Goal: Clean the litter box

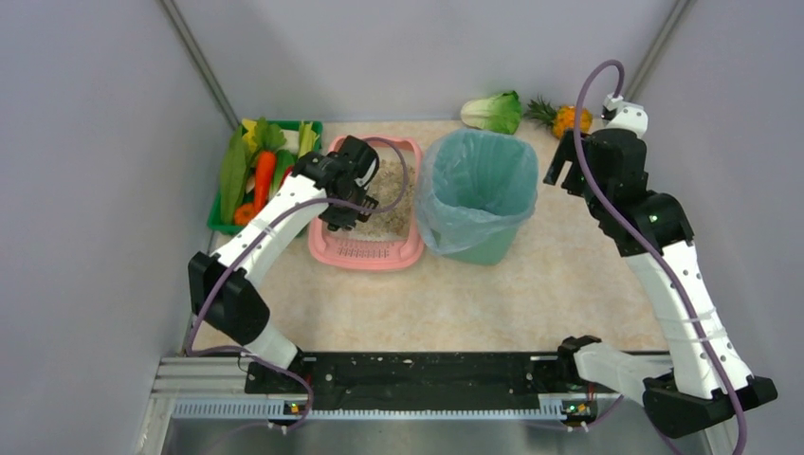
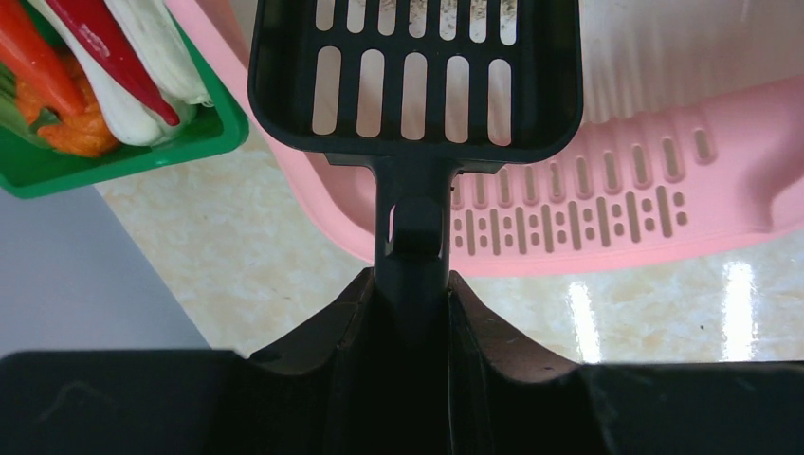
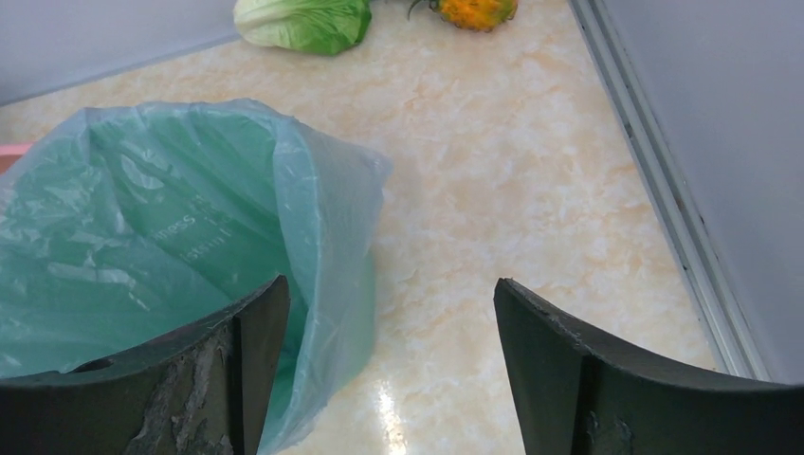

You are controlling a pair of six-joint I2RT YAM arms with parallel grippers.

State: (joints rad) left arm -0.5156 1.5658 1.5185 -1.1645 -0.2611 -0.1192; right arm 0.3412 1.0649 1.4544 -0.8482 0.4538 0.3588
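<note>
The pink litter box (image 1: 364, 252) stands left of centre, its slotted grille at the near end and grey-beige litter (image 1: 387, 194) inside. It also shows in the left wrist view (image 2: 607, 204). My left gripper (image 1: 338, 201) hangs over the box and is shut on the handle of a black slotted scoop (image 2: 417, 76), whose head is over the box. My right gripper (image 1: 566, 163) is open and empty, held in the air to the right of the teal bag-lined bin (image 1: 476, 194); it also shows in the right wrist view (image 3: 391, 303).
A green crate of toy vegetables (image 1: 254, 171) sits left of the litter box. A cabbage (image 1: 493, 111) and a small pineapple (image 1: 567, 118) lie at the back. Grey walls close in on both sides.
</note>
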